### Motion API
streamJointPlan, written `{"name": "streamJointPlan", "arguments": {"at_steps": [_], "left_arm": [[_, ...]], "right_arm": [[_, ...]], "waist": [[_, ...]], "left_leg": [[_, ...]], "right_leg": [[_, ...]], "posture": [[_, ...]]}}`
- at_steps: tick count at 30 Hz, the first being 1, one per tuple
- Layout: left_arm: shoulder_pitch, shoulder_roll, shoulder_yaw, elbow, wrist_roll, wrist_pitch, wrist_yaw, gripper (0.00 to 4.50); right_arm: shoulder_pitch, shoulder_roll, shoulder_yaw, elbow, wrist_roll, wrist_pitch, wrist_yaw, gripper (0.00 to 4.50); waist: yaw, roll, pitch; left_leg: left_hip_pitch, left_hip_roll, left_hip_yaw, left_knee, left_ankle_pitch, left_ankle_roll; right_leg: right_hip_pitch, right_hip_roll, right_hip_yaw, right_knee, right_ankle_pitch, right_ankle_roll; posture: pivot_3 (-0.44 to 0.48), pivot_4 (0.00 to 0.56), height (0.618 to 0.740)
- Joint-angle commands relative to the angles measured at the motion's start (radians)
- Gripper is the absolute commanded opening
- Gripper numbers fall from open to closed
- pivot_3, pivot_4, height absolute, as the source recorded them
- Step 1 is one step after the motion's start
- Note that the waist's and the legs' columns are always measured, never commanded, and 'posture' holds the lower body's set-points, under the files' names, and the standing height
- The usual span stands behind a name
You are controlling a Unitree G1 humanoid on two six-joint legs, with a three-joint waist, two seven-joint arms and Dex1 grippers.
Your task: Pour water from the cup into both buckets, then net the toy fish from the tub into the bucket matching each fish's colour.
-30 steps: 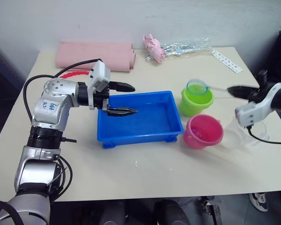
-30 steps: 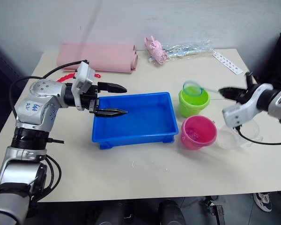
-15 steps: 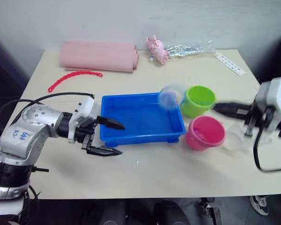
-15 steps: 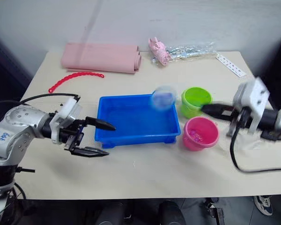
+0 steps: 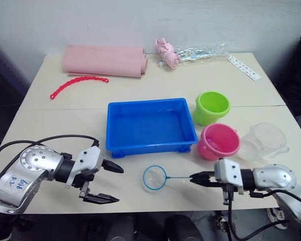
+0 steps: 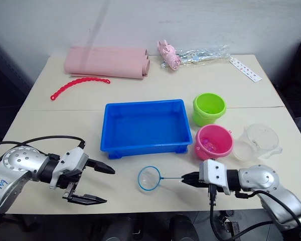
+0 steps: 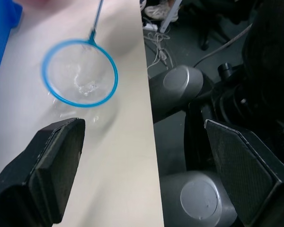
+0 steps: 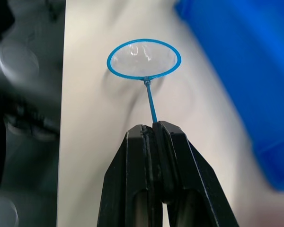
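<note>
net (image 5: 155, 178) held above table near front edge, just in front of tub (image 5: 150, 125) | my right gripper (image 5: 196, 177) clamps its handle, looks like set-down since tub shows no fish | left gripper (image 5: 112, 183) wide, empty, near net | pink bucket (image 5: 219, 141), green bucket (image 5: 211, 107), cup (image 5: 263, 141) to the right

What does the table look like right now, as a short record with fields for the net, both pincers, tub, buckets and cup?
net: hoop above the table in front of the tub, handle held by the right pincer
right pincer: shut on the net handle
left pincer: open, empty, near the table's front edge
tub: mid-table, no fish visible
green bucket: beside the tub's right end
pink bucket: in front of the green one
cup: right of the pink bucket
</note>
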State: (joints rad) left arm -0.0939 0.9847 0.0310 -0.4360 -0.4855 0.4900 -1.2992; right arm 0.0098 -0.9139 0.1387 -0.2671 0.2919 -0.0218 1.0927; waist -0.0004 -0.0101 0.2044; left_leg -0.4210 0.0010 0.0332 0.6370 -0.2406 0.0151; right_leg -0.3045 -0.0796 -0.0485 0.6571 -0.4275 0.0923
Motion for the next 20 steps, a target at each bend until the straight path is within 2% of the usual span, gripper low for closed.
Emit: {"name": "streamJointPlan", "arguments": {"at_steps": [1,3,4,5,6,7,8,11,14,17,20], "left_arm": [[-0.002,0.017,0.036,0.004,-0.014,-0.010,0.001,4.50],[-0.025,0.009,0.057,0.018,-0.059,0.034,0.011,4.50],[-0.043,0.006,0.072,0.028,-0.093,0.071,0.019,4.50],[-0.055,0.004,0.081,0.033,-0.115,0.097,0.026,4.50],[-0.068,0.010,0.093,0.041,-0.136,0.120,0.023,4.50],[-0.081,0.022,0.106,0.052,-0.153,0.134,0.011,4.50],[-0.106,0.034,0.119,0.076,-0.168,0.152,0.001,4.50],[-0.186,0.051,0.143,0.148,-0.193,0.183,-0.008,4.50],[-0.266,0.073,0.130,0.244,-0.157,0.145,-0.044,4.50],[-0.351,0.069,0.109,0.344,-0.130,0.111,-0.065,4.50],[-0.442,0.037,0.086,0.433,-0.125,0.107,-0.078,4.50]], "right_arm": [[-0.026,0.021,0.003,0.035,-0.042,-0.066,0.020,1.42],[0.001,0.008,-0.029,0.012,-0.034,-0.047,0.014,2.11],[0.032,-0.014,-0.071,-0.022,-0.010,-0.016,0.013,2.73],[0.054,-0.030,-0.101,-0.046,0.008,0.006,0.014,3.00],[0.090,-0.054,-0.164,-0.086,0.054,0.049,0.020,3.60],[0.135,-0.081,-0.261,-0.129,0.130,0.118,0.033,4.00],[0.186,-0.111,-0.407,-0.169,0.237,0.225,0.060,4.45],[0.301,-0.156,-0.764,-0.200,0.432,0.478,0.123,4.48],[0.407,-0.147,-1.067,-0.125,0.475,0.638,0.177,4.48],[0.496,-0.130,-1.227,-0.034,0.408,0.659,0.212,4.48],[0.548,-0.110,-1.304,0.043,0.347,0.625,0.221,4.48]], "waist": [[-0.001,0.000,0.000],[0.001,0.000,0.000],[0.003,0.000,0.000],[0.008,0.000,0.000],[0.010,0.000,0.000],[0.012,0.000,0.000],[0.013,0.000,0.000],[0.019,0.000,0.000],[0.026,-0.001,0.000],[0.027,-0.001,-0.001],[0.026,-0.001,-0.001]], "left_leg": [[0.000,0.000,0.000,0.000,0.000,0.000],[0.000,0.000,0.000,0.000,0.000,0.000],[0.000,0.000,0.000,0.000,0.000,0.000],[0.000,0.000,-0.001,0.000,0.000,0.000],[-0.001,0.000,-0.001,0.000,0.000,0.000],[0.000,0.000,-0.001,0.000,0.000,0.000],[-0.001,0.000,-0.001,0.000,0.000,0.000],[0.000,0.000,-0.001,0.000,0.000,0.000],[0.001,0.000,-0.001,-0.001,0.000,0.000],[0.001,-0.001,0.000,-0.004,0.000,0.000],[0.001,-0.002,0.001,-0.005,0.000,0.001]], "right_leg": [[0.000,0.000,0.000,0.000,0.000,0.000],[0.000,0.000,0.000,0.000,0.000,0.000],[0.000,0.000,-0.001,0.000,0.000,0.000],[0.000,0.000,-0.001,0.000,0.000,0.000],[0.000,0.000,-0.001,0.000,0.000,0.000],[0.000,0.000,-0.001,0.000,0.000,0.000],[0.000,0.000,-0.001,0.000,0.000,0.000],[0.002,0.000,-0.001,0.000,0.000,0.000],[0.003,0.000,-0.002,-0.001,0.000,0.000],[0.002,0.000,-0.001,-0.004,0.000,0.000],[0.001,0.000,0.000,-0.004,0.000,0.000]], "posture": [[0.000,0.150,0.740],[0.000,0.150,0.740],[0.000,0.150,0.740],[0.000,0.150,0.740],[0.000,0.150,0.740],[0.000,0.150,0.740],[0.000,0.150,0.740],[0.000,0.150,0.740],[0.000,0.150,0.740],[0.000,0.150,0.740],[0.000,0.150,0.740]]}}
